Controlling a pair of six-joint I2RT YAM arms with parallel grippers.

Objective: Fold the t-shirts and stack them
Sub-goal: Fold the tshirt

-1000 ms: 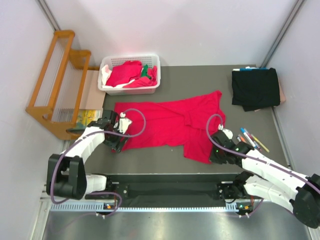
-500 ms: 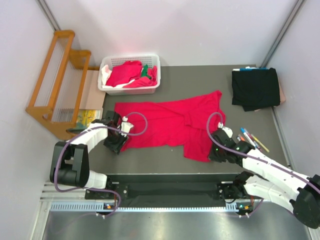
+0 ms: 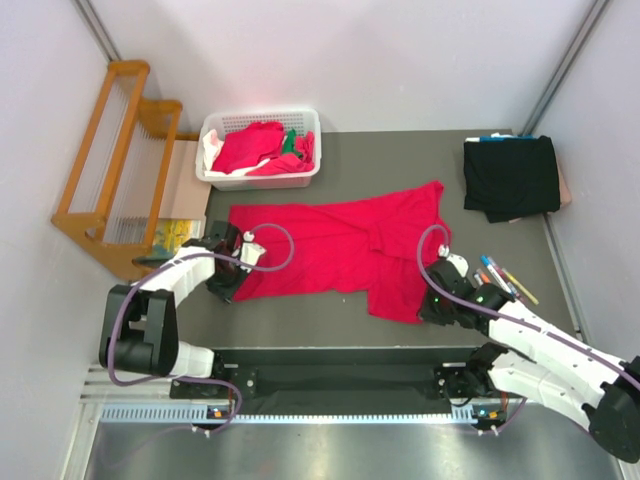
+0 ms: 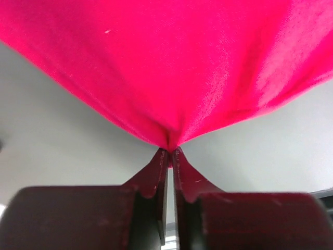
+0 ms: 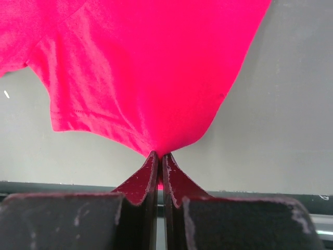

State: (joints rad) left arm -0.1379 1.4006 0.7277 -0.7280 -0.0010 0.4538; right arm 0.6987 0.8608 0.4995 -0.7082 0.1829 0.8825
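- Red t-shirt (image 3: pixel 340 250) lies spread flat across the dark tabletop (image 3: pixel 400 160).
- Left gripper (image 4: pixel 170 151) is pinched closed on the shirt's near left corner.
- Right gripper (image 5: pixel 159 154) is clamped tight on its near right corner.

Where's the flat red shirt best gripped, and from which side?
Pinch the red shirt at its near edge, both ends, low from the near side: it lies flat on the table, so only edges offer a pinch. Left fingers and right fingers grip there.
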